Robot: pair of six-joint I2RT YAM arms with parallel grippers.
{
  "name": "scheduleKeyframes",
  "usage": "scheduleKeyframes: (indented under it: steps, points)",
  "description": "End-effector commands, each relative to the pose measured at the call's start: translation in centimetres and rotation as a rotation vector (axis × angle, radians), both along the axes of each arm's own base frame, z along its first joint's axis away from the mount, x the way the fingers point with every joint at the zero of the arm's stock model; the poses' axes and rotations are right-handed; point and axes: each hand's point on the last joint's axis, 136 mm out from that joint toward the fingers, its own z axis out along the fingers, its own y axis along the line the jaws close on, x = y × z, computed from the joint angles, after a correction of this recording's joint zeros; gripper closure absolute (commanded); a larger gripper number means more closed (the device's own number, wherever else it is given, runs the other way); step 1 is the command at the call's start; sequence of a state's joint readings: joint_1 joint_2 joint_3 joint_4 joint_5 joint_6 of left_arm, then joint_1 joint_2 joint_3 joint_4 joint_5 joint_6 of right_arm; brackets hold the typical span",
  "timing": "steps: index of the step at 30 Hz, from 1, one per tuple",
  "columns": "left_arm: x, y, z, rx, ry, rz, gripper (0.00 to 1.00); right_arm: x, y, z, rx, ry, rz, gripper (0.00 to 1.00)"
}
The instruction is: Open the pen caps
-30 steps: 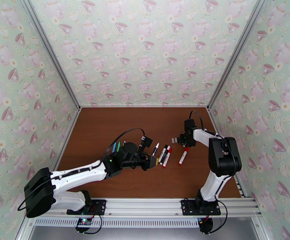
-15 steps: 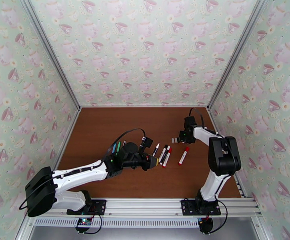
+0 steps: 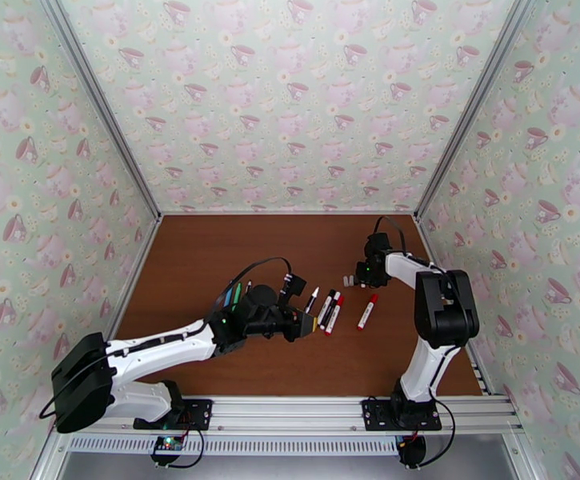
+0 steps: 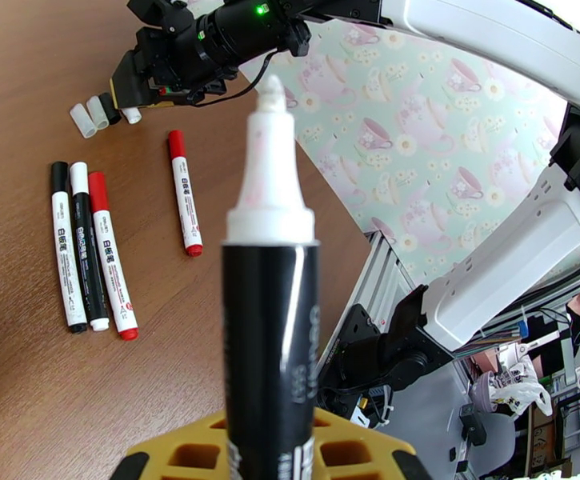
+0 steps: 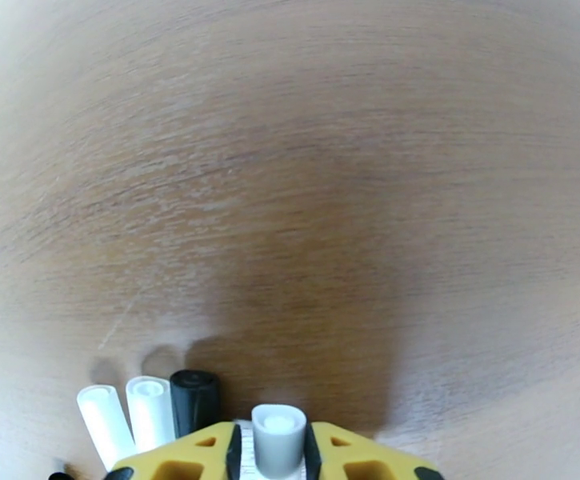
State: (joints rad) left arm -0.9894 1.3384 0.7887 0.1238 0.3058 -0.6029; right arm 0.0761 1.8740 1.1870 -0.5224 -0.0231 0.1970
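My left gripper [image 4: 270, 454] is shut on an uncapped black pen [image 4: 270, 314], whose white tip points up and away; in the top view the left gripper [image 3: 307, 322] sits mid-table. My right gripper [image 5: 272, 454] rests low on the table with a white pen cap [image 5: 278, 435] standing between its yellow fingers. How tightly they hold it is unclear. Two white caps [image 5: 130, 414] and a black cap [image 5: 195, 400] lie just left of it. The same loose pen caps [image 4: 94, 115] lie beside the right gripper [image 4: 126, 86].
Three capped pens [image 3: 330, 308] lie side by side on the brown table [image 3: 234, 250], and a red-capped pen [image 3: 367, 311] lies to their right. Blue and green pens [image 3: 232, 294] lie behind the left arm. Patterned walls close in three sides.
The right wrist has edged slightly toward the back of the table, next to the loose caps. The left arm and its pen have not moved.
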Motion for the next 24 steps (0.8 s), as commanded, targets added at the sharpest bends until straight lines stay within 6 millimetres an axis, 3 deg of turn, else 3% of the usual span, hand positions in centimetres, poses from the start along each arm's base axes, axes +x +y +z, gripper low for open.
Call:
scheduleKeyframes:
  steps: [1,7,13,18,24]
  points:
    - [0.0,-0.2,0.5,-0.018,0.000,-0.008,0.95,0.5,-0.5,1.5,-0.013,-0.040,-0.017,0.67]
    - [0.8,0.5,-0.1,0.027,0.000,0.047,0.95,0.0,-0.4,3.6,0.012,-0.095,-0.043,0.63]
    - [2.7,2.6,-1.2,0.131,-0.007,0.184,0.95,-1.1,1.4,6.2,0.117,-0.176,-0.042,0.59]
    - [3.8,4.6,-2.4,0.203,0.004,0.260,0.93,-3.0,3.5,8.3,0.209,-0.241,-0.032,0.53]
    - [5.0,7.6,-4.5,0.326,0.014,0.356,0.91,-6.1,5.5,9.1,0.249,-0.271,-0.023,0.50]
